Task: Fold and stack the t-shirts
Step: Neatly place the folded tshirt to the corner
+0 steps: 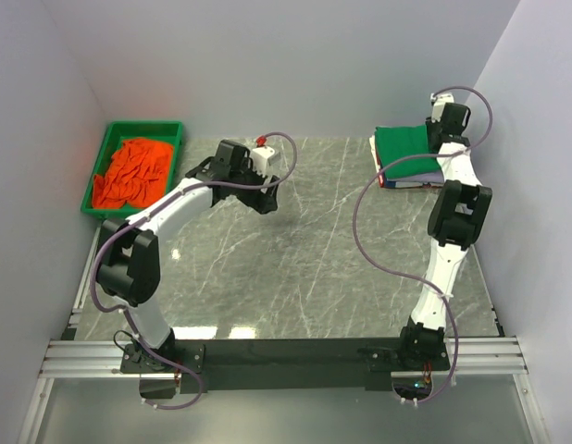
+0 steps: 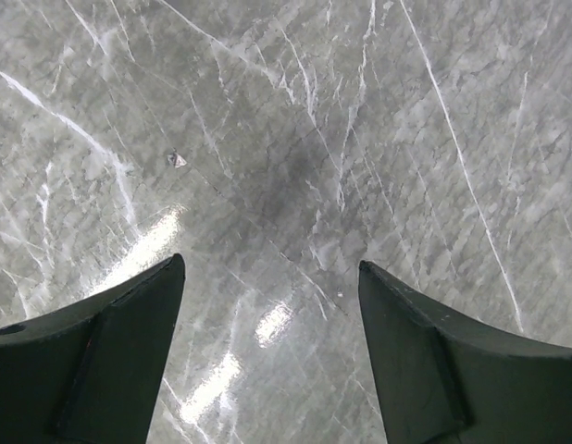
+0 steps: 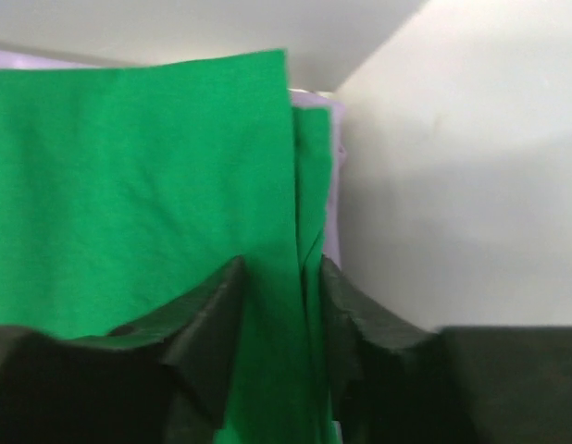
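my left claw [image 2: 272, 277]: spread wide, holding nothing, touching nothing, above marble counter [image 2: 379, 111]
my right claw [image 3: 281, 277]: releasing edge fold of green t-shirt [image 3: 138, 185]

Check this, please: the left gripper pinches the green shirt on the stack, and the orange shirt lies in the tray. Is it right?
No: the right gripper is releasing the green shirt, as the right wrist view shows. The left gripper is open.
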